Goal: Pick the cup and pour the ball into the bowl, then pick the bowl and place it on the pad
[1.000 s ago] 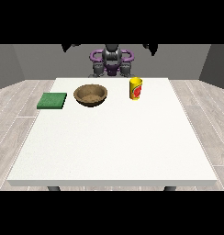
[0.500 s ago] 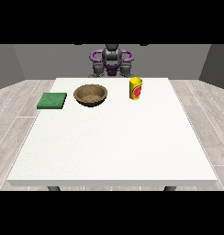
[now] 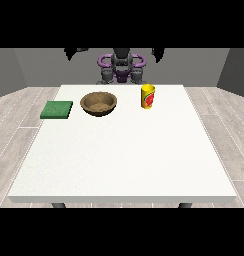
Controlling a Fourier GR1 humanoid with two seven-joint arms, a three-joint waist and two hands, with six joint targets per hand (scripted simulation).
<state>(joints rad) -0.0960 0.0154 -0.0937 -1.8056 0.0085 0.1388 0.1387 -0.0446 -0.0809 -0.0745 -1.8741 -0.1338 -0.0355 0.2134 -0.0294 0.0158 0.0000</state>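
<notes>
Evidently little has changed: both hands, at the view's left [image 3: 74, 52] and right [image 3: 158, 53], remain raised, fingers indiscernible. Cup [image 3: 148, 96], bowl [image 3: 98, 104] and pad [image 3: 57, 109] sit untouched on the table [image 3: 124, 160].

Robot hand [image 3: 157, 53] at view's right dropped (slightly).

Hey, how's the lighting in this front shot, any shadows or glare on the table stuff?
Front view: light is even and soft; the white table shows no glare. The bowl, yellow cup and green pad cast only faint shadows at their bases. The bowl's inside is slightly darker toward its far rim. The raised hands at the top edge are dark shapes.
</notes>
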